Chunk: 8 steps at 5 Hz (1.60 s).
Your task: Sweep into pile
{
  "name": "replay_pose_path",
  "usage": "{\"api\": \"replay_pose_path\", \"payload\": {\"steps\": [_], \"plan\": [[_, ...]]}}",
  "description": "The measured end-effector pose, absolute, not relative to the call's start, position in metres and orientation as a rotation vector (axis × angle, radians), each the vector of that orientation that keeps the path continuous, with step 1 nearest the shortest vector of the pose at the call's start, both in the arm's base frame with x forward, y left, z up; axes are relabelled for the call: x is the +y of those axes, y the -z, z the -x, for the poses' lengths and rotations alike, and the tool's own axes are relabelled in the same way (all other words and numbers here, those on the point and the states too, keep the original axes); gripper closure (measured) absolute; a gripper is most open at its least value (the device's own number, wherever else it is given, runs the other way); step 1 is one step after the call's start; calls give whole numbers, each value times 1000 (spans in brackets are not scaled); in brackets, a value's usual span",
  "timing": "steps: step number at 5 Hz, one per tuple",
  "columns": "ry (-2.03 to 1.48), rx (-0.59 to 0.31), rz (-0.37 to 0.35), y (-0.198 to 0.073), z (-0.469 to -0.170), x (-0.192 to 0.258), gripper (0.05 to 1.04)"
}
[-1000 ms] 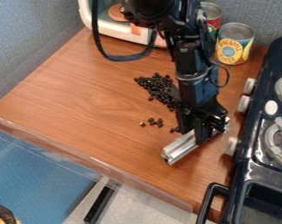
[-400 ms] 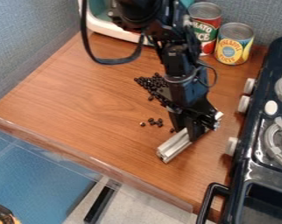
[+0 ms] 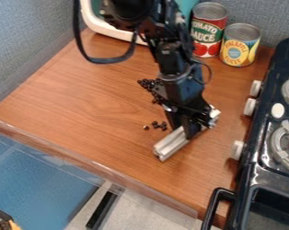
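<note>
The black gripper (image 3: 186,131) hangs down over the wooden counter (image 3: 81,99), clamped around a silver bar (image 3: 171,144) that lies at a slant, its near end toward the counter's front edge. Just left of the bar, apart from it, sit a few loose dark beans (image 3: 163,126). Farther back and left of the gripper is the larger bean pile (image 3: 149,84), partly hidden behind the arm. Well behind the bar stand two upright cans side by side, one red-labelled (image 3: 208,29), the other yellow and blue (image 3: 240,45). The black stove (image 3: 250,173) is to the bar's right, its pale knobs (image 3: 237,150) facing it.
</note>
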<state>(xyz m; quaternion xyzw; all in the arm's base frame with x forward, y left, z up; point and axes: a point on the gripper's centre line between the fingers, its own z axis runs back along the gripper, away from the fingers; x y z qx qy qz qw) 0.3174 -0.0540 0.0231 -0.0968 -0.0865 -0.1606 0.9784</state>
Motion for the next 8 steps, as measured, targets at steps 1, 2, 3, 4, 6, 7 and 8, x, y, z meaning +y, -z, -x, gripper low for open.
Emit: {"api": "replay_pose_path", "payload": {"steps": [1,2,3,4,6,7,8], "plan": [[301,-191,196,-25,-322,-37,756],[289,-198,199,-25,-330,-24,756],[285,-206,198,-24,-339,-15,756],[275,-210,199,-23,-350,-7,756],[257,-235,173,-24,-367,10,756],[243,-241,170,-24,-370,16,756],[222,-240,171,-24,-371,23,756]]}}
